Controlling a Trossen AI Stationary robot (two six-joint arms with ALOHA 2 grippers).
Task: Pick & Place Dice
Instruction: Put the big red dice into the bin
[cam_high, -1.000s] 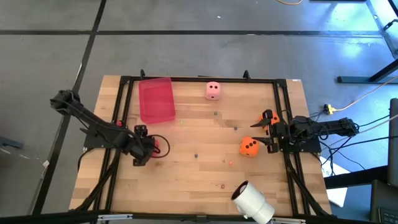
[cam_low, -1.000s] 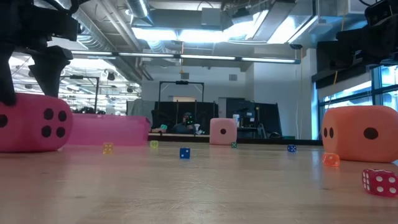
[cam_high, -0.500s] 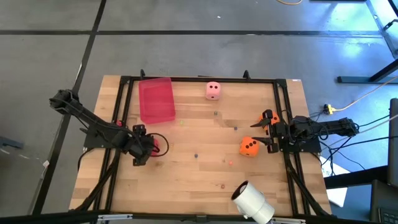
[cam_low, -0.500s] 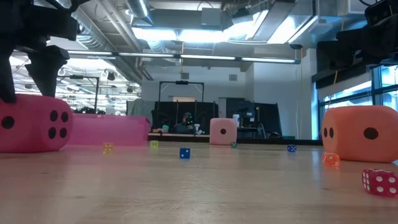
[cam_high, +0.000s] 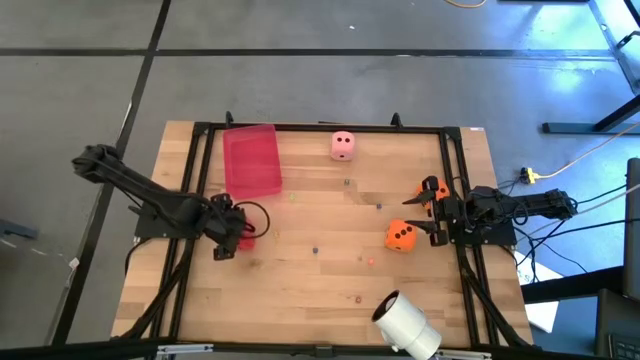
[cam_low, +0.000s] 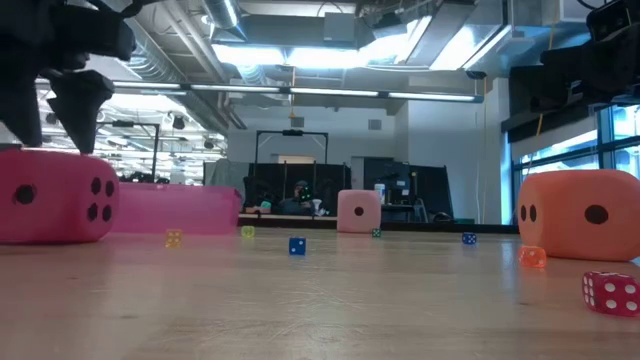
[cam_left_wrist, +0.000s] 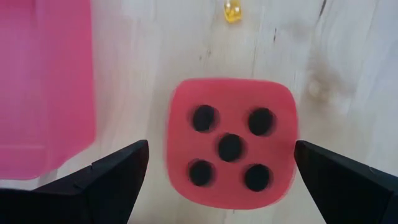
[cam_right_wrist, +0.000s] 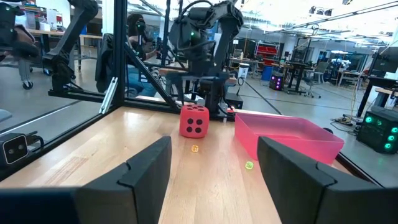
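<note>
The red die (cam_left_wrist: 229, 143) rests on the table with its five-pip face up, near the left edge (cam_high: 246, 236). My left gripper (cam_left_wrist: 221, 150) hangs above it, open, pointing steeply down, one finger to each side with a gap on both sides; it also shows in the low view (cam_low: 50, 110). The pink die (cam_high: 343, 146) sits at the far edge. One orange die (cam_high: 401, 236) and another (cam_high: 432, 188) lie at the right, beside my right gripper (cam_high: 417, 213). That gripper stands level and open with nothing between its fingers (cam_right_wrist: 214, 180).
A translucent red tray (cam_high: 252, 160) lies at the far left, just beyond the red die. A white roll (cam_high: 405, 325) lies at the near right. Several tiny dice, among them a blue one (cam_low: 297, 245), dot the middle of the table. A black frame (cam_high: 320, 128) borders the table.
My left gripper has risen a little above the red die, staying open. The die stays on the table and has turned slightly about its upright axis.
</note>
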